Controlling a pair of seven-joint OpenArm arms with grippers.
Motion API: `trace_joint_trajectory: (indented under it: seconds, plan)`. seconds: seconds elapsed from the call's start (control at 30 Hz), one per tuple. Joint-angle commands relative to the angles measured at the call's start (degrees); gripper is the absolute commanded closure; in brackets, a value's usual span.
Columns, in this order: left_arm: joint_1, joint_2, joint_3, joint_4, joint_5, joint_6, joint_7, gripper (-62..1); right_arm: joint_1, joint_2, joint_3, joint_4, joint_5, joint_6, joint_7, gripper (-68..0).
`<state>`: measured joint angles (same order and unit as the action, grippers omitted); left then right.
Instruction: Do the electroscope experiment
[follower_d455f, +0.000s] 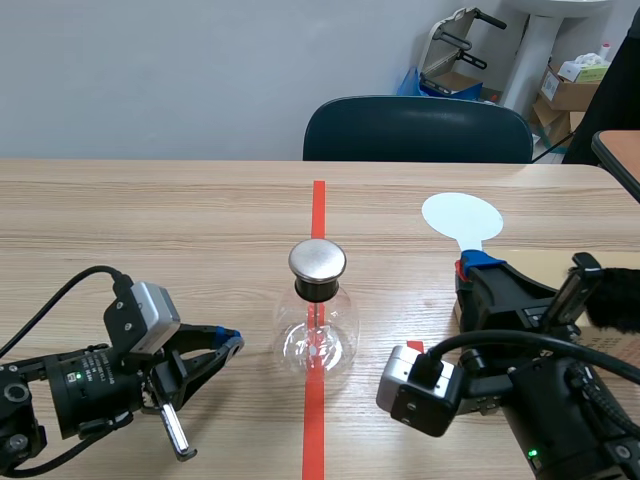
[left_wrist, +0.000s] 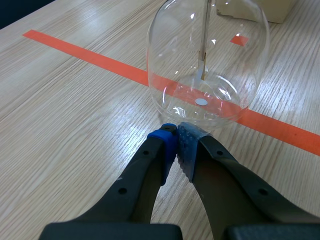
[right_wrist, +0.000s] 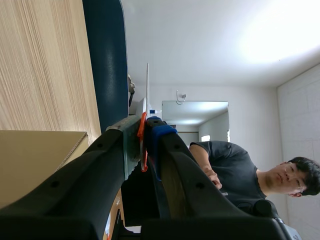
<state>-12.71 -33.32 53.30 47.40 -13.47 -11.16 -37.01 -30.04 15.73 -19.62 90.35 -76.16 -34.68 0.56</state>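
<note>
Standing upright at the middle of the bench (follower_d455f: 150, 220), right on the orange-red tape line, the electroscope (follower_d455f: 318, 325) is showing itself as a clear, round-bellied glass flask. A black stopper (follower_d455f: 317, 290) is plugging its neck, and a flat, shiny metal disc (follower_d455f: 317, 260) is sitting on top of the stopper. A thin metal rod (left_wrist: 204, 45) is hanging down inside the glass, ending in a narrow pale strip well above the flask's bottom, where a small white dot is lying. The tape line is showing through the glass.

The left end effector (left_wrist: 176, 131) is lying low over the bench just beside the flask's base, its two pads pressing together with nothing between them; whether the tips are touching the glass I cannot tell.

The right end effector (follower_d455f: 472, 265) is sitting on the right side of the bench, well apart from the flask, and is clamping the orange-red handle of a white paddle (follower_d455f: 461, 216), whose thin oval blade is reaching away from the robot.

A cardboard box (right_wrist: 35, 165) is lying under the right arm. A dark blue chair (follower_d455f: 417, 130) is standing across the bench, and a person (right_wrist: 225, 170) in a dark shirt is appearing in the right wrist view beyond it.
</note>
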Motion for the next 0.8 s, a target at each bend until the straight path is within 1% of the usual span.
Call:
trace_joint_trajectory:
  seconds: [0.0,0.07,0.77]
  plan:
    - [-0.3,0.8,0.0,1.3,-0.4,-0.1,0.2,-3.1,0.5,0.2,0.0,1.0,-0.2,-0.5,-0.2,-0.6]
    - [-0.3,0.8,0.0,1.3,-0.4,-0.1,1.1,-3.1,0.5,0.2,0.0,1.0,-0.2,-0.5,-0.2,-0.6]
    - [-0.3,1.0,0.0,1.3,-0.4,-0.1,0.9,-3.1,0.5,0.2,0.1,1.0,-0.2,-0.5,-0.3,-0.6]
